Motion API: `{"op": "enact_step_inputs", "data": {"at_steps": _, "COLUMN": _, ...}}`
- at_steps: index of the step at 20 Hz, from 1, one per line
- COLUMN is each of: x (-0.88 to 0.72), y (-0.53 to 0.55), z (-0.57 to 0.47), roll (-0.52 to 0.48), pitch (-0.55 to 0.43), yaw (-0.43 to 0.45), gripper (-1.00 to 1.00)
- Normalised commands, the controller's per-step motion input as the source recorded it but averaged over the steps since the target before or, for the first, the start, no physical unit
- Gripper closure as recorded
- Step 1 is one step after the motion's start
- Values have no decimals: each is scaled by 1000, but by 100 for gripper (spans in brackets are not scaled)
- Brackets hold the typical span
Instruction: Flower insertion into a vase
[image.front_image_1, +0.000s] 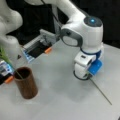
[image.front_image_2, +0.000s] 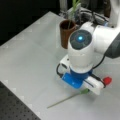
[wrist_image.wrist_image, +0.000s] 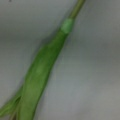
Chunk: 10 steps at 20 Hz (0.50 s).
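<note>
The vase, a reddish-brown cylinder (image.front_image_1: 26, 86) (image.front_image_2: 67, 33), stands upright on the grey table. A green flower stem (image.front_image_1: 17, 73) (image.front_image_2: 73, 7) leans out of its dark mouth. Another flower lies flat on the table, its thin stem (image.front_image_1: 101, 92) (image.front_image_2: 63, 100) running out from under the arm. My gripper (image.front_image_1: 85, 75) (image.front_image_2: 84, 88) is down at the table over this flower's green leaves (image.front_image_2: 84, 92), well apart from the vase. The wrist view is filled by the green leaves and stem (wrist_image.wrist_image: 42, 75) on the grey surface, with no fingertips showing.
A grey open box with orange pieces (image.front_image_1: 40, 46) sits behind the vase. A blue-and-white packet (image.front_image_1: 5, 67) lies at a front view's left edge. The lying flower's red bloom (image.front_image_2: 107, 80) sticks out beside the hand. A dark perforated board (image.front_image_2: 15, 107) borders the table.
</note>
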Motion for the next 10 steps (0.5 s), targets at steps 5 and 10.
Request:
{"op": "enact_step_inputs", "data": {"at_steps": 5, "x": 270, "y": 44, "z": -131, "roll": -224, "pitch": 111, "yaw": 92, "gripper": -100}}
{"op": "enact_step_inputs", "data": {"at_steps": 10, "x": 346, "y": 0, "z": -103, "roll": -235, "pitch": 30, "yaw": 87, "gripper": -100}}
